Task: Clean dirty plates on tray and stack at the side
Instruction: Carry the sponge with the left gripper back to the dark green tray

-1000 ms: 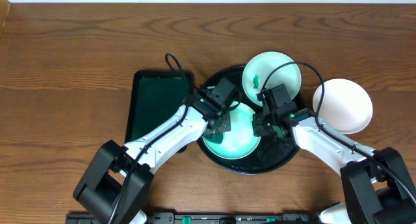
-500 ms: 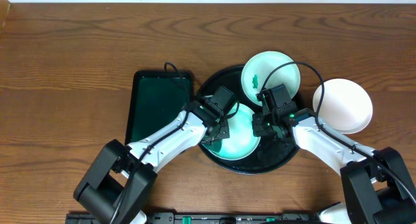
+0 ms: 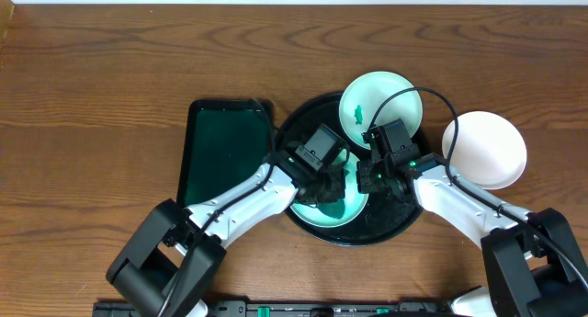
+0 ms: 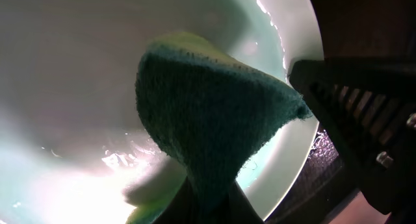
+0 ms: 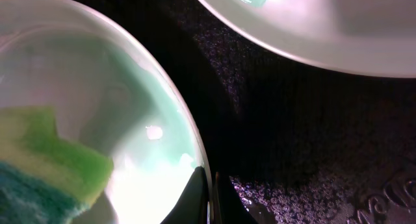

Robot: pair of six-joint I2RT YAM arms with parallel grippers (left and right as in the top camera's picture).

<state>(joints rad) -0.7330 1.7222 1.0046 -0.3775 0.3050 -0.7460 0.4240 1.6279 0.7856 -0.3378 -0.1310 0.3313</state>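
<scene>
The black round tray [image 3: 397,218] holds a pale green plate [image 3: 320,212], seen close up in both wrist views [image 4: 78,68] [image 5: 97,74]. My left gripper [image 3: 329,184] [image 4: 208,208] is shut on a green and yellow sponge [image 4: 208,113] [image 5: 45,162] that presses into this plate. Shut on the plate's right rim is my right gripper [image 3: 368,181] [image 5: 209,198]. A second plate [image 3: 381,104] [image 5: 325,23] with a green smear rests on the tray's far rim. A clean white plate [image 3: 485,150] lies on the table to the right of the tray.
A rectangular dark green tray [image 3: 225,152] lies just left of the black tray, under my left arm. Wet foam speckles the black tray floor [image 5: 305,139] between the two plates. Brown wooden table [image 3: 110,69] surrounds everything.
My left gripper has slid the sponge to the right and a little nearer across the plate. The right gripper has kept its hold on the rim without moving.
</scene>
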